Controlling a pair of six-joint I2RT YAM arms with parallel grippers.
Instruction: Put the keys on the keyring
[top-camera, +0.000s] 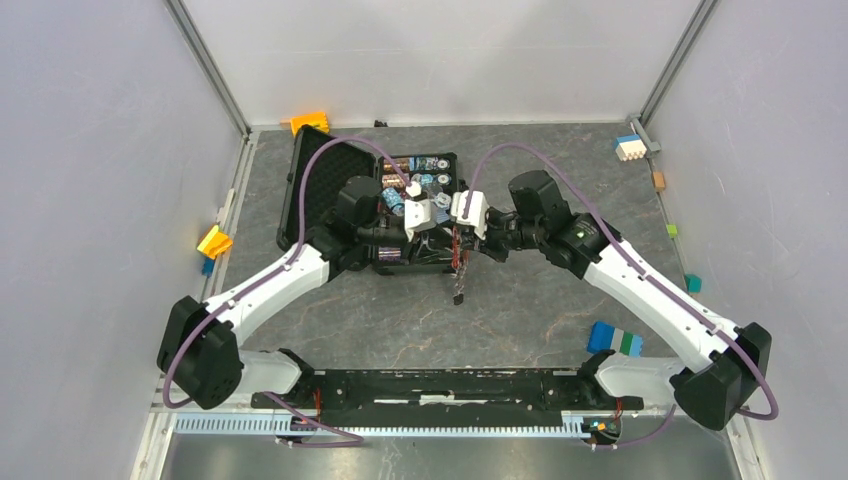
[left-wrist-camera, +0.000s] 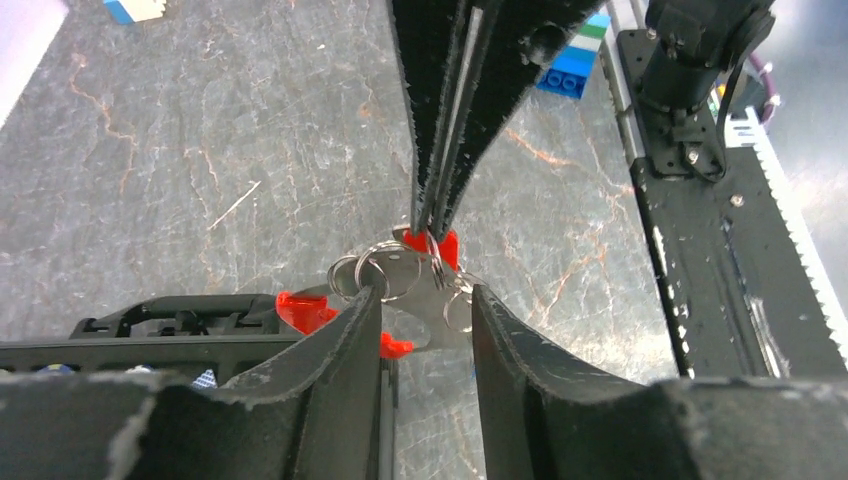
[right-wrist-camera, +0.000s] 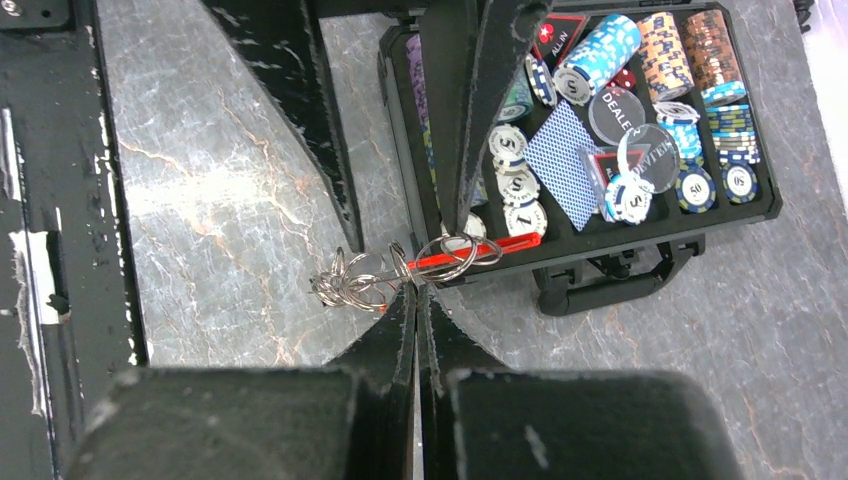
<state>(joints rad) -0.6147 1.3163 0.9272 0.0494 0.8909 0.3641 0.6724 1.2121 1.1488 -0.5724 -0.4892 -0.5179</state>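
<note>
- At the bottom of the top view, the two arm bases sit at either end of a black rail (top-camera: 440, 385) on the near edge of the grey marbled table (top-camera: 530, 300).
- Just beyond, at the lower right of that frame, a blue block (top-camera: 614, 338) with green and white pieces lies on the table.
- At frame centre the two wrists face each other, above the front part of the case.
- The right gripper (right-wrist-camera: 415, 300) is pinched tight on the keyring (right-wrist-camera: 455, 255), its fingers pressed together with the wire between the tips. The keyring is held up off the table.
- The red tag (right-wrist-camera: 480, 253) runs from that pinch toward the upper right of the right wrist view, across the largest ring.
- The left gripper (left-wrist-camera: 427, 292) has its jaws apart, one fingertip on either side of the ring bundle, and clamps nothing.
- A bunch of small rings (right-wrist-camera: 345, 285) sits left of the pinch. The keys cannot be picked out among them, and the red scraps in the left wrist view cannot be told from the tag.
- Below the grippers, the open black case (right-wrist-camera: 650, 232) holds stacked poker chips (right-wrist-camera: 600, 55) and a blue card deck (right-wrist-camera: 572, 160).
- Farthest back, an orange block (top-camera: 310, 122) sits at the upper left and a white-and-blue block (top-camera: 629, 148) at the upper right.
</note>
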